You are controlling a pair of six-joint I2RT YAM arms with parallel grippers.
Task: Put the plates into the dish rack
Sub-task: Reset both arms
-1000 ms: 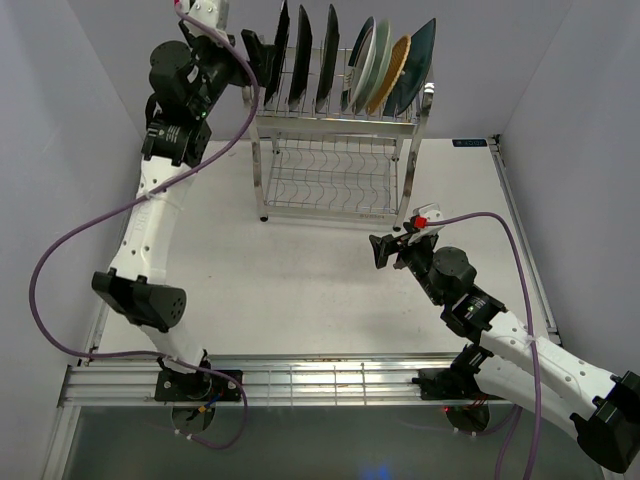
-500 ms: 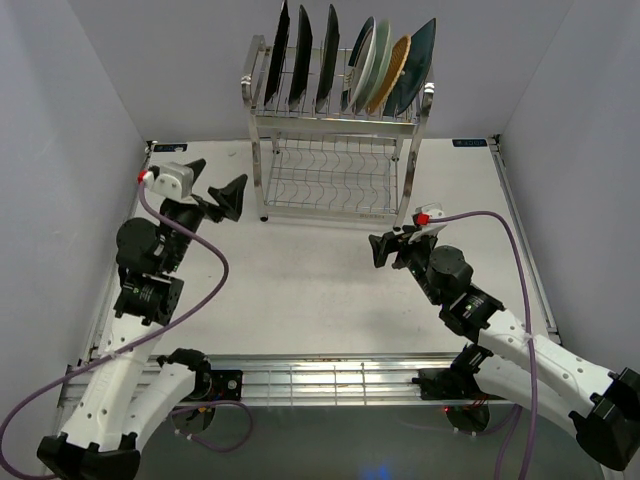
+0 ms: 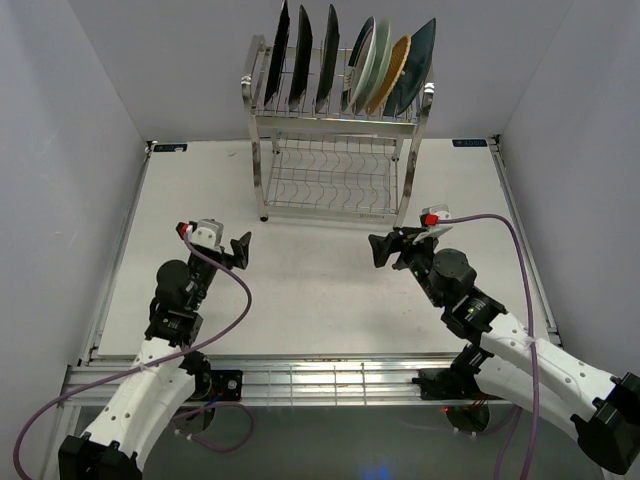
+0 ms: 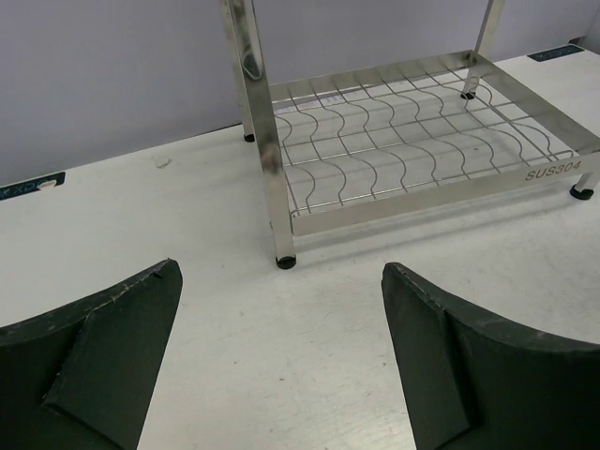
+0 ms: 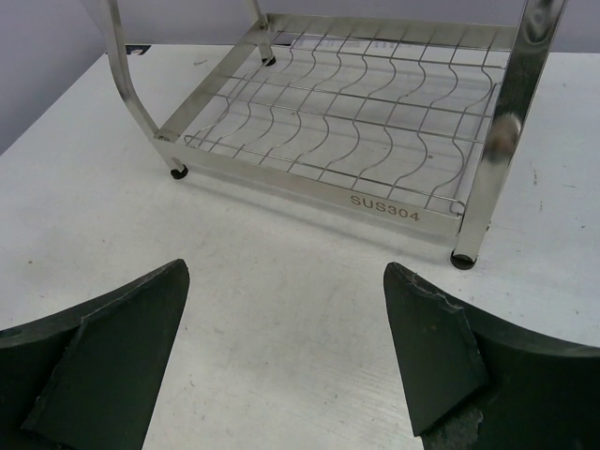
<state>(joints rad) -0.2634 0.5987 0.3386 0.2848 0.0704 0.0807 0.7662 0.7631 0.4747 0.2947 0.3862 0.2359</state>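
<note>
The rack [image 3: 335, 150] stands at the back of the white table [image 3: 300, 300]. All the plates [image 3: 362, 50] stand on their edges in the top shelf of the rack. Three dark plates [image 3: 300, 55] are on the left side of that shelf. On its right side, packed close together, are a green plate [image 3: 378, 62], an orange plate [image 3: 398, 72] and a blue-green plate [image 3: 420, 60].

The bottom shelf [image 4: 412, 141] of the rack is made of wavy wires. Its front bar has small letters on it.

The left pincer [image 3: 232, 252] is up above the table, in front of the rack's left front leg and a little way from it. Its two black fingers [image 4: 103, 347] are spread wide apart with nothing between them. It points at the rack.

The right pincer [image 3: 392, 245] is in front of the rack's right front leg, near it but not touching. Its fingers [image 5: 450, 356] are spread wide too, and it holds nothing. It also points at the rack.
</note>
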